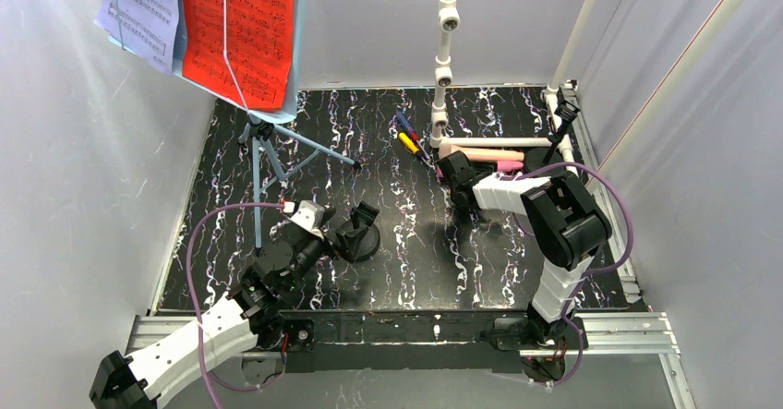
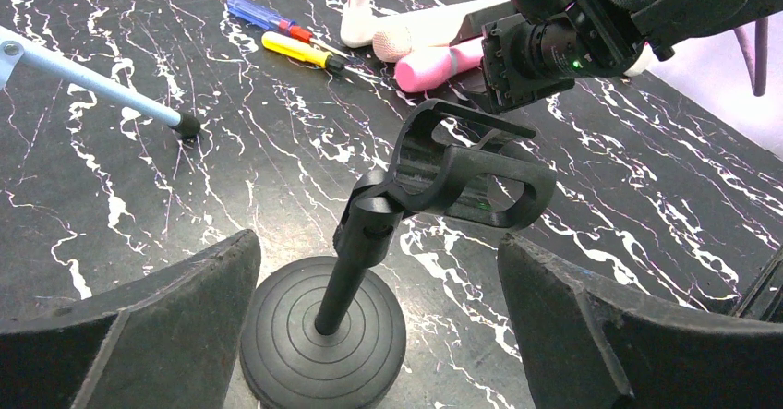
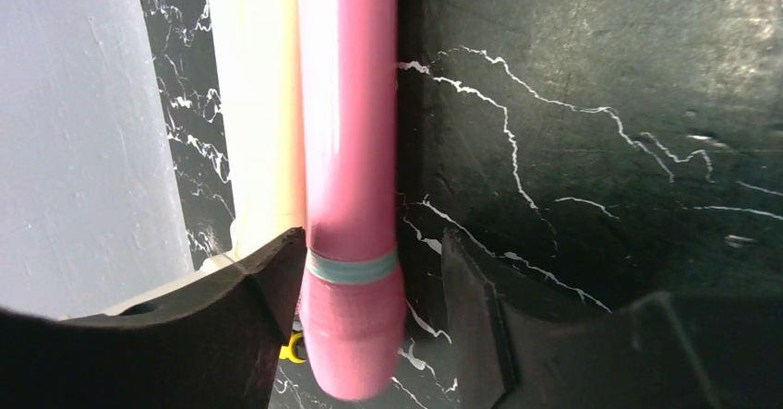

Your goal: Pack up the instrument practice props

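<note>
Top external view, left to right: the music rack [image 1: 256, 183] stands back left with sheet-music pages [image 1: 235, 30] on it. The left gripper [image 2: 377, 246] is spread wide, straddling the upright black holder [image 2: 323, 344]. The right gripper [image 3: 374, 243] sits loose around the pink microphone [image 3: 346, 104], which lies flat just beside the beige microphone [image 3: 263, 104].

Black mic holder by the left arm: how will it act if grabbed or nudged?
The holder looks rigid, so probably no flex. Its wide round base likely keeps it upright under a low push; a shove at the tilted clip up top could tip it. The hinge under the clip may swivel if gripped there.
</note>
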### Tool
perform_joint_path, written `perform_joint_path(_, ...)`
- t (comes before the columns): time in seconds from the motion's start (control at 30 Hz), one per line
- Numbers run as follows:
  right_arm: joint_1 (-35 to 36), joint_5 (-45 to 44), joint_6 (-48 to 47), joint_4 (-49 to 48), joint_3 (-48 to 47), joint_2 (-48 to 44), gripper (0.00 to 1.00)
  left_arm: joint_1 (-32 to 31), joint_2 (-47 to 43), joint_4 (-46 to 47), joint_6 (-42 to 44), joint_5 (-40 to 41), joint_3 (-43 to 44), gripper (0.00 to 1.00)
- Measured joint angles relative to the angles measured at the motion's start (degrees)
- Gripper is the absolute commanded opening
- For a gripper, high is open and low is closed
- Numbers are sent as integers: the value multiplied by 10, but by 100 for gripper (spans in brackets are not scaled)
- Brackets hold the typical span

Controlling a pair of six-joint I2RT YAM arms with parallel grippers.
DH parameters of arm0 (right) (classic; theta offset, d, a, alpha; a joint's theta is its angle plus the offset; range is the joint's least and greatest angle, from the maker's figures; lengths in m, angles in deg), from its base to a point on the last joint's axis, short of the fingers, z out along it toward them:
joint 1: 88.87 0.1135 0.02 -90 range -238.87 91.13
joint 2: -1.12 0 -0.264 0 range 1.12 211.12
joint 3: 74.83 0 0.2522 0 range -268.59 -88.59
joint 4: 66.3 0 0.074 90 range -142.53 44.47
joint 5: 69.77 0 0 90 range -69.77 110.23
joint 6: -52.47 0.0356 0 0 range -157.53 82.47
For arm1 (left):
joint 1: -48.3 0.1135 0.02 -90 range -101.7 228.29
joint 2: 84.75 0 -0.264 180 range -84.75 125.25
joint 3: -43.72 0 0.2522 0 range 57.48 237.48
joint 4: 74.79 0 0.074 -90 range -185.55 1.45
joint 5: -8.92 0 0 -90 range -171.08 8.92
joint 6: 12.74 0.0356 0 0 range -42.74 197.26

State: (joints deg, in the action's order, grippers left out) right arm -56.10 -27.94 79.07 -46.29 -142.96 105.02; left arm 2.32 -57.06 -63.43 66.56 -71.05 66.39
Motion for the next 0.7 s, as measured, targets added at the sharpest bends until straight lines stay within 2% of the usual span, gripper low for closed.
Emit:
perform_joint_path(0.23,-1,2,-15,-9,-2,-2,70,0,-1,0,0,0,0,98)
perform_joint_path(0.37,-1,9,-31,-18,19,-22,76,0,-12,-1,-3,0,0,98)
perform_joint_path(0.5,0,15,-78,-17,57,-85,87,0,-44,-11,-9,2,0,98)
perform_joint_path(0.7,0,33,-217,-35,131,-251,95,0,-74,-52,-35,14,4,98)
